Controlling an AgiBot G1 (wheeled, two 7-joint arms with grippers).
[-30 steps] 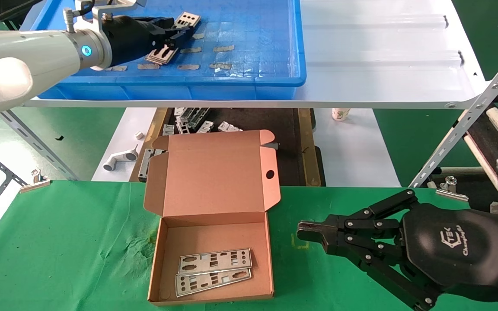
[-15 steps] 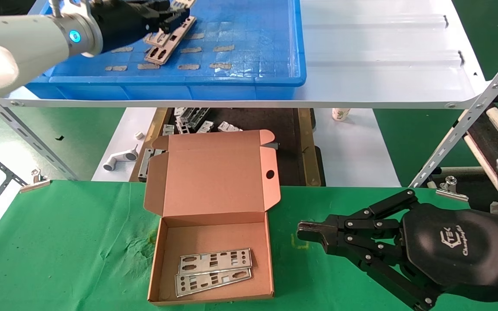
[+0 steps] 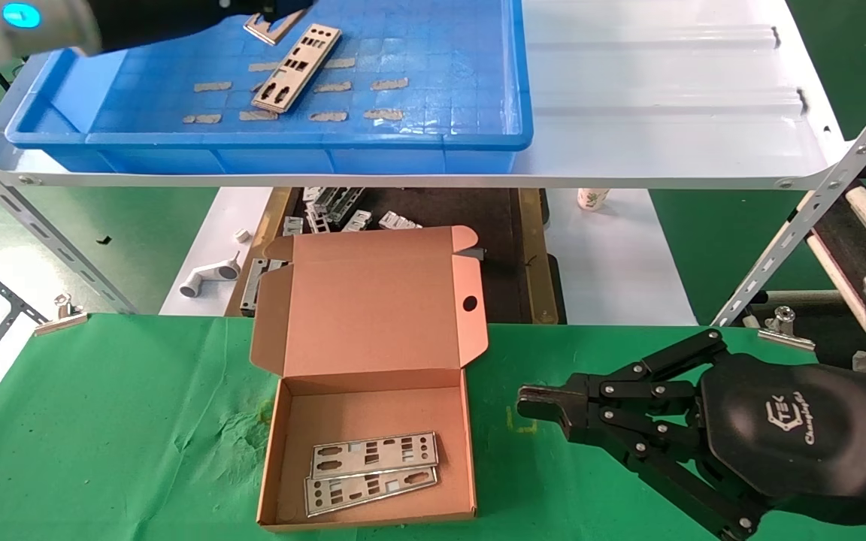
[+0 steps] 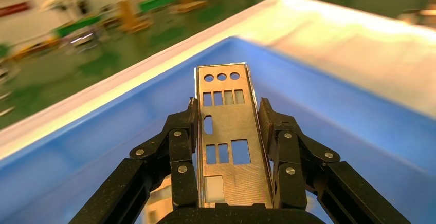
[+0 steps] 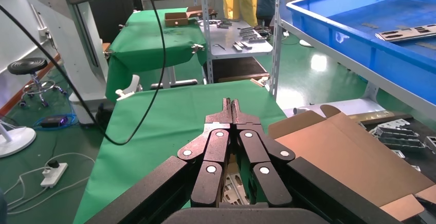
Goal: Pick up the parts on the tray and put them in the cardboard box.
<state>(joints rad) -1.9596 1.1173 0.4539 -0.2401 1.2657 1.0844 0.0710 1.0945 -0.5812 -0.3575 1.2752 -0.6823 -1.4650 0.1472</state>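
My left gripper [image 4: 228, 131] is pinching one metal plate [image 4: 226, 131] above the blue tray [image 3: 373, 143]; my right gripper [image 3: 534, 402], pressed together, is resting beside the cardboard box [image 3: 369, 334].

Cardboard box [image 3: 369, 398] is left open from above; access is bounded by its raised lid [image 3: 373, 308] on the far side and the right gripper [image 3: 534, 402] on the right.
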